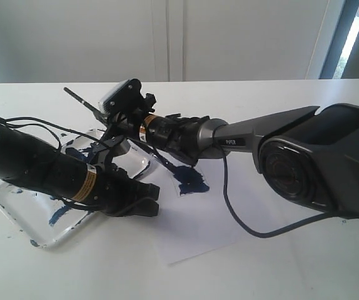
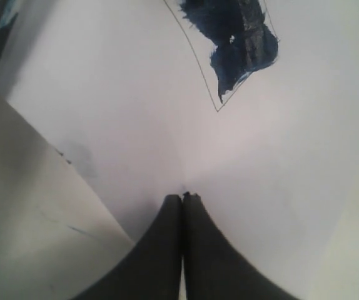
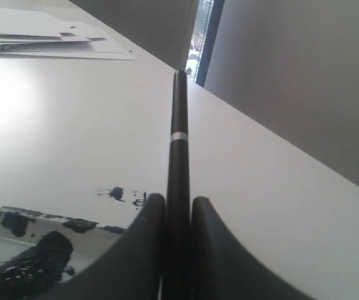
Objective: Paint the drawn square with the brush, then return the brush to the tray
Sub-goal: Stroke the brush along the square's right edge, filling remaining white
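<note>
2 arms: cross over the tray [image 1: 29,219] and paper [image 1: 198,234], crowding the middle.
Open room: white table [image 1: 292,275] right of the paper and beyond the tray's far rim.
Right claw [image 3: 178,203]: clamped on the brush [image 3: 179,125], handle running straight out past the jaws.
Left claw [image 2: 182,200]: jaws pressed together, holding nothing, well over the paper.
Square [image 2: 236,50]: largely dark blue, 1 pencilled corner white; ahead of the left claw, apart from it.

tray [image 1: 45,240] left of paper [image 1: 198,232], square [image 1: 192,181] on paper
</note>
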